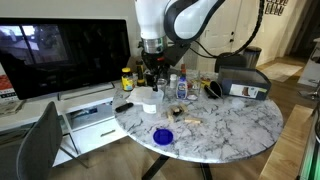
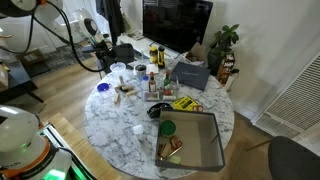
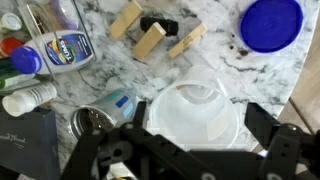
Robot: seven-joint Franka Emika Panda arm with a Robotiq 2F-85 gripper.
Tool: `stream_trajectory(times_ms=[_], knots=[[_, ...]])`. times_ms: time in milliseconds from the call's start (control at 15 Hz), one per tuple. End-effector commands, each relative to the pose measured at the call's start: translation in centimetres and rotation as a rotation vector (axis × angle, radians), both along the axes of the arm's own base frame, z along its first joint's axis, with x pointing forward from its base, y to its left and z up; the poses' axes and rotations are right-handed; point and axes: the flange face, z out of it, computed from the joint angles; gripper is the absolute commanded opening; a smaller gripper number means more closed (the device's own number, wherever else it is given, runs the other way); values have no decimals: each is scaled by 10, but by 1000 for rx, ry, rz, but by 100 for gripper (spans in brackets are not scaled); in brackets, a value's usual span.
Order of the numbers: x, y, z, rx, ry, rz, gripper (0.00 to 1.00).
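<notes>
In an exterior view a monitor [image 1: 65, 48] is seen at the far left, beside the round marble table [image 1: 235, 130]. A remote [image 1: 123, 107] is laid near the table's left edge. The cup [image 1: 149, 98], white and upright, is set just right of it, directly under the gripper [image 1: 150, 80]. Bottles [image 1: 178, 85] are crowded close behind the cup and to its right, so room is tight there. Open marble is found in front of the cup, broken only by a blue lid [image 1: 162, 135] near the front edge and wooden blocks [image 1: 186, 118] further right. A grey box [image 1: 243, 82] is placed at the right rim.

In the wrist view a bottle [image 3: 62, 48] and a can [image 3: 98, 118] are seen close to the cup's left, while the blocks and lid are kept well apart from it.

The arm [image 1: 185, 15] is bent over from behind the table, with the wrist turned down at a slight tilt. The jaws are spread wide, and the fingers [image 3: 105, 150] are held above the cup. The rim is not touched.
</notes>
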Motion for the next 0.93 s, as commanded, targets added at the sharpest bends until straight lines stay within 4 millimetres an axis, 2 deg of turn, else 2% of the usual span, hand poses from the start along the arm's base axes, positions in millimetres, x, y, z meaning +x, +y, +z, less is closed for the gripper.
stream_trajectory(times_ms=[0,200,467,667,733,867], knots=[[-40,-32,11,5,14,-28,100],[-63,-53,-2,-12,61,19,100],[-87,-83,-39,-22,120,72,100],[-96,-110,-67,23,138,92,100],[-85,-93,-57,-3,131,73,100],[-85,-100,-62,1,136,66,100]])
